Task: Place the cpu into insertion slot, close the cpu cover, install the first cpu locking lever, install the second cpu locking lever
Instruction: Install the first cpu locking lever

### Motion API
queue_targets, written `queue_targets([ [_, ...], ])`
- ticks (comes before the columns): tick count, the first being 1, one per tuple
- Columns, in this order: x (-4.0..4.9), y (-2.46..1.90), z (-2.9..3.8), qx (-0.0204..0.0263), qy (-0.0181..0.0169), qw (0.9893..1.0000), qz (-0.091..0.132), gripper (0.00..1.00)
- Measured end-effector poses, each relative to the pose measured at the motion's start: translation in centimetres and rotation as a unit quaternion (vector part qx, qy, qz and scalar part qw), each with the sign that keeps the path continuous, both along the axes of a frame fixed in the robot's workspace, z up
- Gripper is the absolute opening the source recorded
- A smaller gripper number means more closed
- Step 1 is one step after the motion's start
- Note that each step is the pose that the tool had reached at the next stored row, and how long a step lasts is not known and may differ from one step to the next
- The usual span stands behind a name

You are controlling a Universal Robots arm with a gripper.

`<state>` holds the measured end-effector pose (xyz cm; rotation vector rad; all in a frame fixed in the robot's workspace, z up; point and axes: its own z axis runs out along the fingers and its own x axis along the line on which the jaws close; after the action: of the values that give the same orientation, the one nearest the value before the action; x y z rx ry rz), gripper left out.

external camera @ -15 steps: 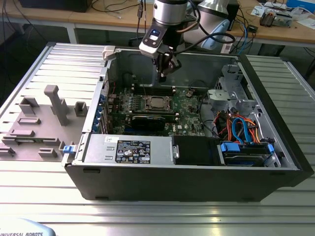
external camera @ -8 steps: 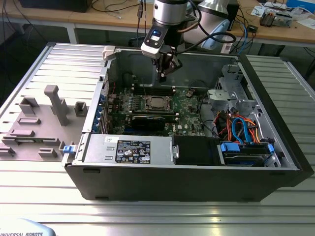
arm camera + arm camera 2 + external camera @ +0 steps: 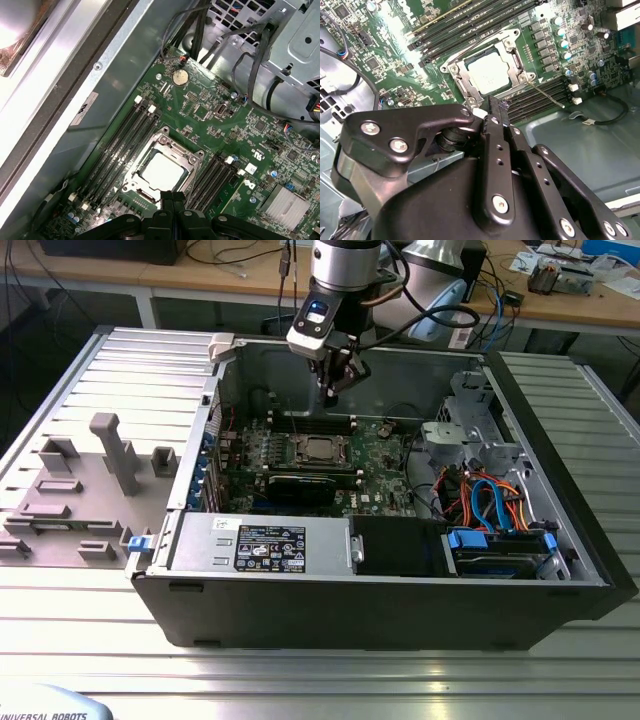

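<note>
Currently, exterior view: gripper (image 3: 333, 392) hangs over the board, fingers pressed together, empty; cpu (image 3: 318, 448) lies below its tips. Second wrist view: cpu seated in insertion slot (image 3: 454, 67), cpu cover (image 3: 516, 54) down over it; thin locking lever (image 3: 546, 93) slants outward beside the tips. First wrist view: cpu just beyond the tips.

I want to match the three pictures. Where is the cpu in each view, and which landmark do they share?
Exterior view: the cpu sits mid-board in the open case, under the gripper.
Second wrist view: the cpu sits inside the cpu cover, just past the gripper tip.
First wrist view: the cpu likewise sits just past the gripper tip.
Shared landmark: the long black slots beside it.
</note>
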<state>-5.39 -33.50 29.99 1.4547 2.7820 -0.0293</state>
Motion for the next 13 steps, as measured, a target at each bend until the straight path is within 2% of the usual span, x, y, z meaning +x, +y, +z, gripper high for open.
queue_targets([
  [5,0.00,0.00,0.00,0.0000,0.0000,0.9997,0.024,0.11],
  [8,0.00,0.00,0.00,0.0000,0.0000,0.9991,0.041,0.11],
  [10,0.00,0.00,0.00,0.0000,0.0000,0.9982,0.060,0.11],
  [12,0.00,0.00,0.00,0.0000,0.0000,0.9962,0.087,0.11],
  [13,0.00,0.00,0.00,0.0000,0.0000,0.9949,0.101,0.11],
])
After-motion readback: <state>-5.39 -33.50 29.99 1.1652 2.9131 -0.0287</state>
